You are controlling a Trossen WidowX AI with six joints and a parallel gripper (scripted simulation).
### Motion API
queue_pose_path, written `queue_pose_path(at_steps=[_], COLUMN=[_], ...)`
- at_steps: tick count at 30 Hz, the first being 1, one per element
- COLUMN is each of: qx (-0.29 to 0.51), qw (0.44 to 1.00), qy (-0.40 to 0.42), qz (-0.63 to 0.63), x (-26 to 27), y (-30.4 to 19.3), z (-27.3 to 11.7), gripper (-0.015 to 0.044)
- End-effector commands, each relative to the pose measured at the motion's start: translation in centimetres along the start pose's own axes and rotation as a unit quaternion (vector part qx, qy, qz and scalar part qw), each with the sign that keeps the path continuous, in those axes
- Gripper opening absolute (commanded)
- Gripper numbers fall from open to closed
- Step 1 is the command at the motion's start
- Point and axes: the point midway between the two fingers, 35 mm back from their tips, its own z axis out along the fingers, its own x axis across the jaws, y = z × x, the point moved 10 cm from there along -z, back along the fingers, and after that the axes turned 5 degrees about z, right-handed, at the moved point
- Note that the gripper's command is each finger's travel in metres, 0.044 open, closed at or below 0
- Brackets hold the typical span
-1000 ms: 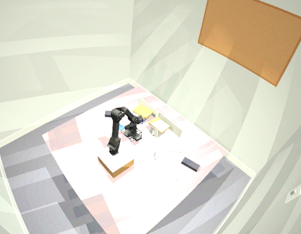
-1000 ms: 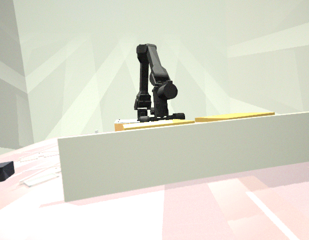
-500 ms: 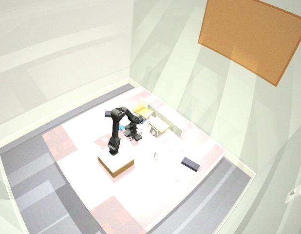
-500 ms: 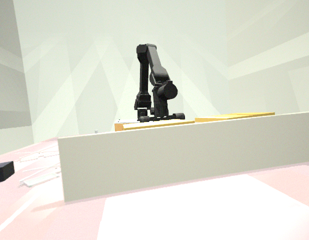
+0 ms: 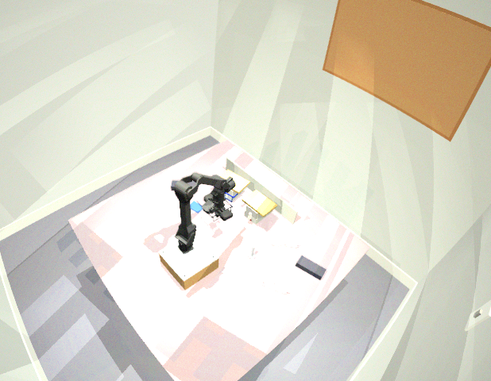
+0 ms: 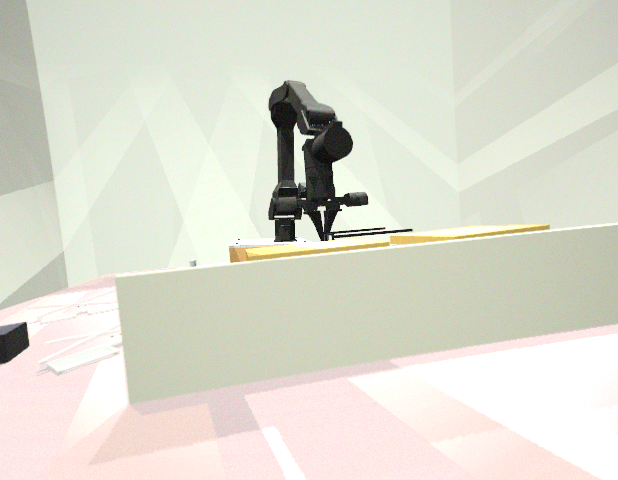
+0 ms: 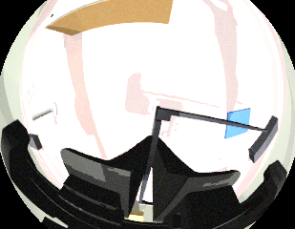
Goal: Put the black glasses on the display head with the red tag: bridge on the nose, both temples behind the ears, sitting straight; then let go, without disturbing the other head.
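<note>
My claw [image 5: 224,205] [image 6: 323,238] [image 7: 146,210] is clamped on the black glasses [image 6: 361,233] [image 7: 209,121], its fingers nearly together at the lower middle of the wrist view. There, one dark bar runs up between my fingers to a corner just right of the frame's centre, and a long thin one stretches from that corner rightward, passing in front of a blue square [image 5: 195,206] [image 7: 238,123].

In the exterior view I point downward near the middle of the frame, and two dark, thin bars of the glasses reach out to the right of my fingertips, above the yellow-topped pieces [image 5: 260,202] [image 6: 469,233]. A pale upright panel [image 5: 288,210] [image 6: 371,315] crosses the lower part of that view and hides what stands behind it.

From the top, I am left of the yellow-topped pieces, with the glasses beneath me, mostly covered by my own body. A dark block [image 5: 311,267] [image 6: 7,343] lies well apart from me, at the lower right. I cannot make out the red tag clearly.
</note>
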Motion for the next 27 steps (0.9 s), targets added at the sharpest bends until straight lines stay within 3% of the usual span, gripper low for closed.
queue_pose_path(at_steps=[1, 9, 27], qx=[0.004, 0.003, 0.006], qw=[1.0, 1.0, 0.984], qy=[-0.001, -0.009, -0.094], qz=[-0.001, 0.012, 0.154], x=[0.0, 0.6, 7.5], y=[0.1, -0.1, -1.8], z=[-2.5, -2.9, -3.2], gripper=[0.0, 0.0, 0.0])
